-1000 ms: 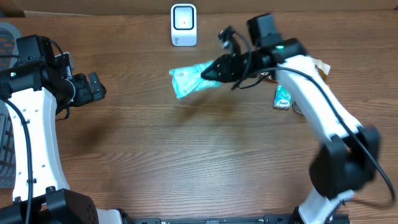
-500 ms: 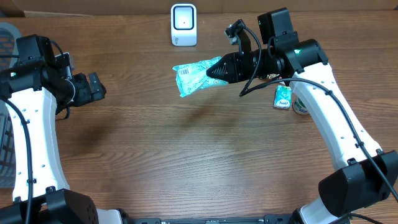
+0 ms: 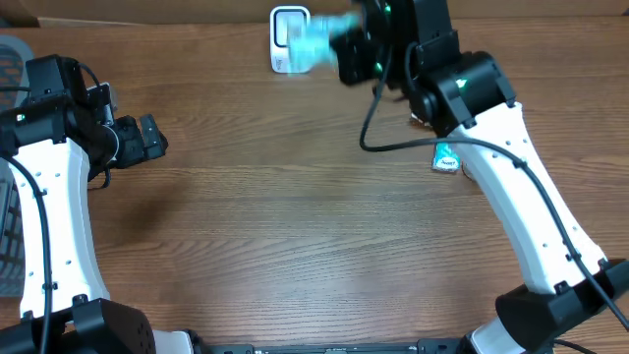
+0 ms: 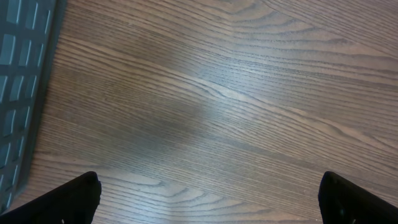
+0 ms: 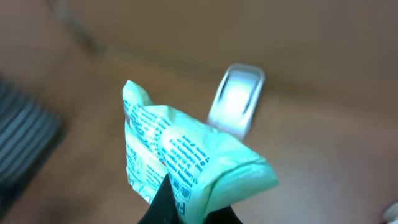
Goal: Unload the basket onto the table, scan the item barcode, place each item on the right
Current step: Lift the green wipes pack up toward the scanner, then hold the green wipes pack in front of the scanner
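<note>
A teal plastic packet (image 3: 313, 39) with printed text hangs in the air at the back of the table, blurred, right in front of the white barcode scanner (image 3: 286, 37). My right gripper (image 3: 346, 51) is shut on the packet's end. In the right wrist view the crumpled packet (image 5: 180, 158) fills the middle, pinched between the dark fingers at the bottom edge, with the scanner (image 5: 236, 101) behind it. My left gripper (image 3: 152, 138) stands open at the left, away from both; its fingertips (image 4: 74, 199) frame bare wood.
Another small teal packet (image 3: 447, 157) lies beside the right arm, with more items partly hidden behind that arm. A grey slatted basket (image 3: 12, 187) sits at the table's left edge, its wall (image 4: 22, 81) showing in the left wrist view.
My right arm has swung the packet up and back, from the table's middle to just in front of the scanner. The left arm has not moved.
</note>
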Controlling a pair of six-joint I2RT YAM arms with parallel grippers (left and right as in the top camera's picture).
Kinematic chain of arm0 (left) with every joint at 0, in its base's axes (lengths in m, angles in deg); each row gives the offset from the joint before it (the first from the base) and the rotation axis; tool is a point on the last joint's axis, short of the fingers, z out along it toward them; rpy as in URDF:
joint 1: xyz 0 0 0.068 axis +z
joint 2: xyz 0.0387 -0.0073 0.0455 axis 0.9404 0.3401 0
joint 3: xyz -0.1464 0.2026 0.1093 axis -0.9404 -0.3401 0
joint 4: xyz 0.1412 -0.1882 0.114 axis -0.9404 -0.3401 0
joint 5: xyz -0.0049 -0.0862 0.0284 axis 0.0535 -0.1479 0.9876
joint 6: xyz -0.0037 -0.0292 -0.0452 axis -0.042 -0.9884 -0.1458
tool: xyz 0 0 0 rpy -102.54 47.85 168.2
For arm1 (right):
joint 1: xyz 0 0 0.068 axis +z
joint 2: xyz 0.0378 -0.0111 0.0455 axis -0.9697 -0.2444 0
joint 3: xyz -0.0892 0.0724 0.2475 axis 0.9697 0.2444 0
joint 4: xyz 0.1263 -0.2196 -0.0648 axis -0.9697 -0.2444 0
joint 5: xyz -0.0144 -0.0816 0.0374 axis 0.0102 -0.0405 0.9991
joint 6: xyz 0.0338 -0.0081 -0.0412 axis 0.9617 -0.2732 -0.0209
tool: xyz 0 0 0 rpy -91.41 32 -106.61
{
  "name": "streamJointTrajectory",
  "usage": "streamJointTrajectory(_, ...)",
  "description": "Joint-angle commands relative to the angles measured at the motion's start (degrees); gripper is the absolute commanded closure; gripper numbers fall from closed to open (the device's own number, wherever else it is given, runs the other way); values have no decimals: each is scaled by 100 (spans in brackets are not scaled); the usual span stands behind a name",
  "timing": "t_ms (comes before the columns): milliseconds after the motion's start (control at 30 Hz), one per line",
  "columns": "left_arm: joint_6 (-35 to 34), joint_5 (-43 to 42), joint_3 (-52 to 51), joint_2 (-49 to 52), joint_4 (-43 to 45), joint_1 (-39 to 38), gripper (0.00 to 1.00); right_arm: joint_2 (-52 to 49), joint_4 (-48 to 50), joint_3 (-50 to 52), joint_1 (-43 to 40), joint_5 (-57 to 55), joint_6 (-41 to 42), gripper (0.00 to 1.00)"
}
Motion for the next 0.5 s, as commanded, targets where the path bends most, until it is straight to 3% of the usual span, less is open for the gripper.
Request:
streamJointTrajectory(0,20,-17,24,-48,7,-42,0,-83,765,-105,428,-2492,-1080,96)
streamJointTrajectory(100,20,-17,24,-48,7,-42,1,-505,1665,-105,616,-3152,-2262,96)
streamJointTrajectory(300,20,-17,24,-48,7,-42,0,-1596,3226,-105,625,-3298,-4996,96)
streamJointTrajectory(467,20,-17,24,-48,7,-42,0,-2371,4459,-105,625,-3296,-6323,96)
